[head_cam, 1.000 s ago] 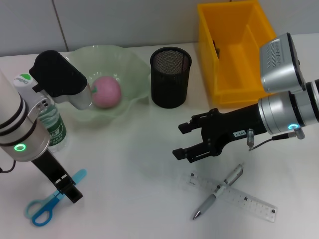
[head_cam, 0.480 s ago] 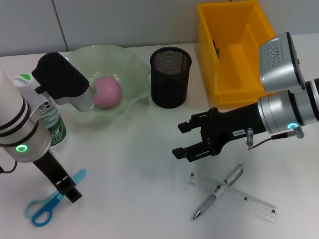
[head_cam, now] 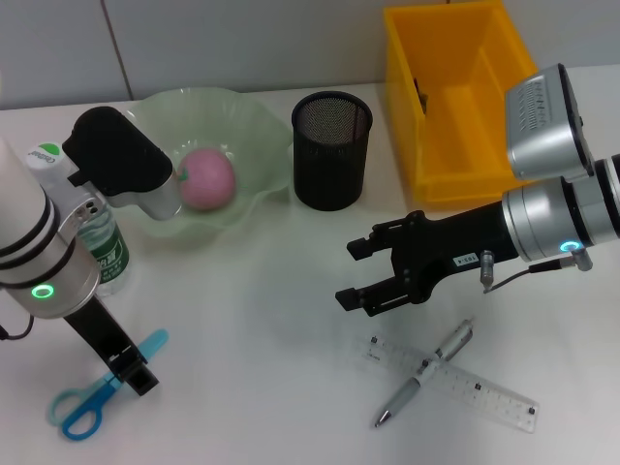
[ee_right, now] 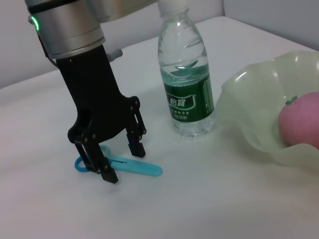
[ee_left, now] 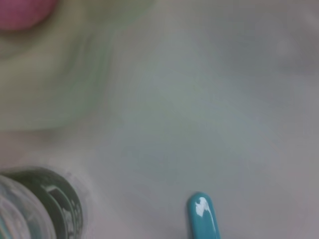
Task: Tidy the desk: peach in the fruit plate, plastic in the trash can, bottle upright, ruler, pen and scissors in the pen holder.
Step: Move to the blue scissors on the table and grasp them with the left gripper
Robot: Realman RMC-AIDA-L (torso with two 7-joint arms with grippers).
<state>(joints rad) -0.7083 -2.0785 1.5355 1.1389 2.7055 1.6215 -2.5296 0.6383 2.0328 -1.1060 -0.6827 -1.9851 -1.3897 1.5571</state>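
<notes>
Little has moved since a second ago: from the head, the left claw has crept slightly toward the near edge, fingers apart astride the blue scissors on the surface. Right claw hovers open, unmoved, above pen and ruler.

Left wrist view shows a teal blade tip.

Right wrist view: bottle upright (cap cropped), peach in the plate.
</notes>
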